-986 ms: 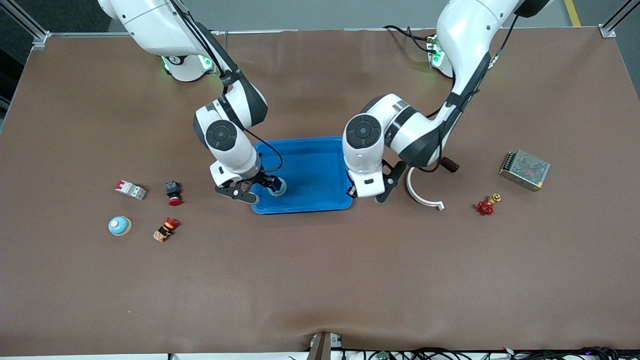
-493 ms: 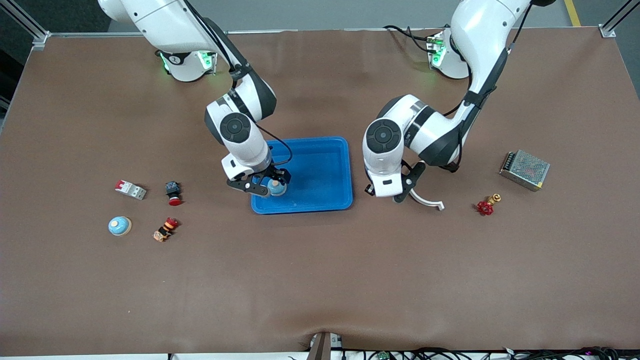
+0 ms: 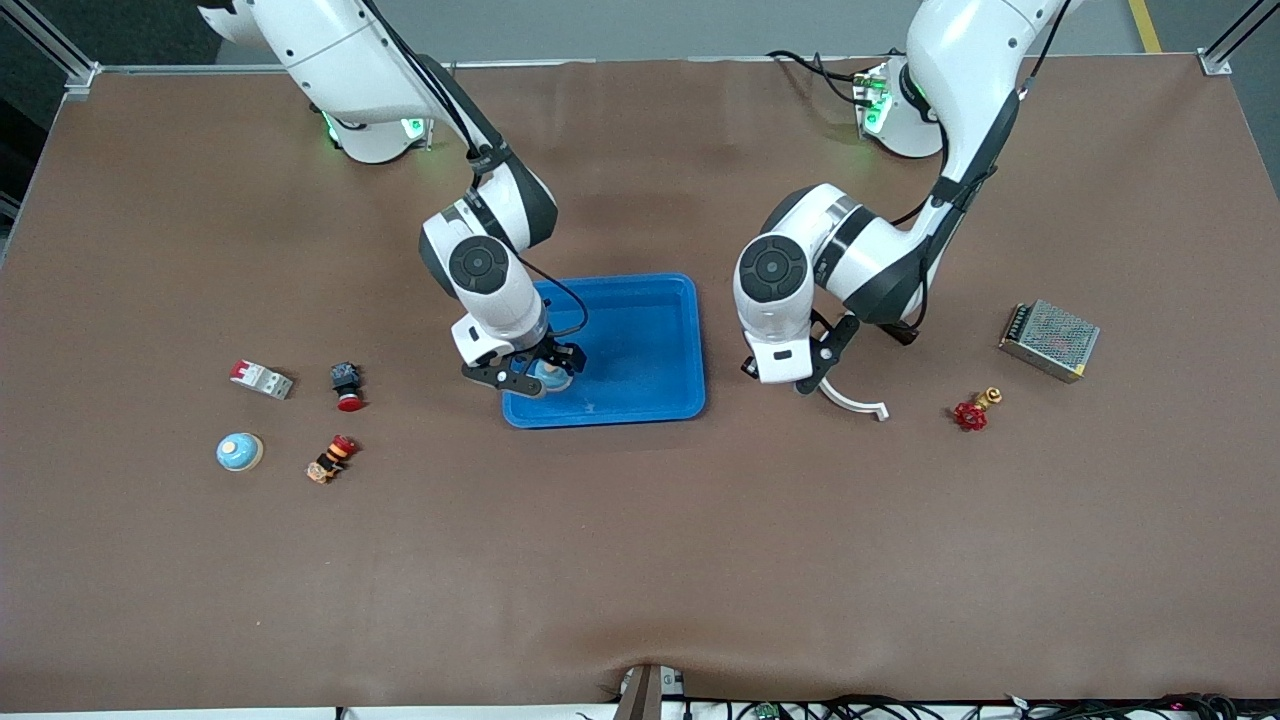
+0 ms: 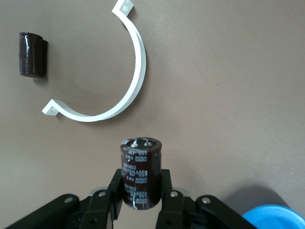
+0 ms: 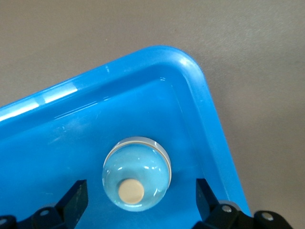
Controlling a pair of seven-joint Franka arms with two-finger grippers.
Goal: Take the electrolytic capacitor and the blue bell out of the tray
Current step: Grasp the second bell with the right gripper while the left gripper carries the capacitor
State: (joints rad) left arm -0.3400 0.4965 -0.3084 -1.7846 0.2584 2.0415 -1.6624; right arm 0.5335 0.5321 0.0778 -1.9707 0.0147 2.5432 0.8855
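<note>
Front view: brown table (image 3: 640,560) (blue tray (image 3: 650,395)).

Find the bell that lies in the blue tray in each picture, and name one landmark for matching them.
Front view: the bell sits in the blue tray, in the corner nearest the camera toward the right arm's end, under the open right pincer.
Left wrist view: not in it.
Right wrist view: the bell lies between the pincer's fingers.
Shared landmark: the tray's rounded corner.
</note>
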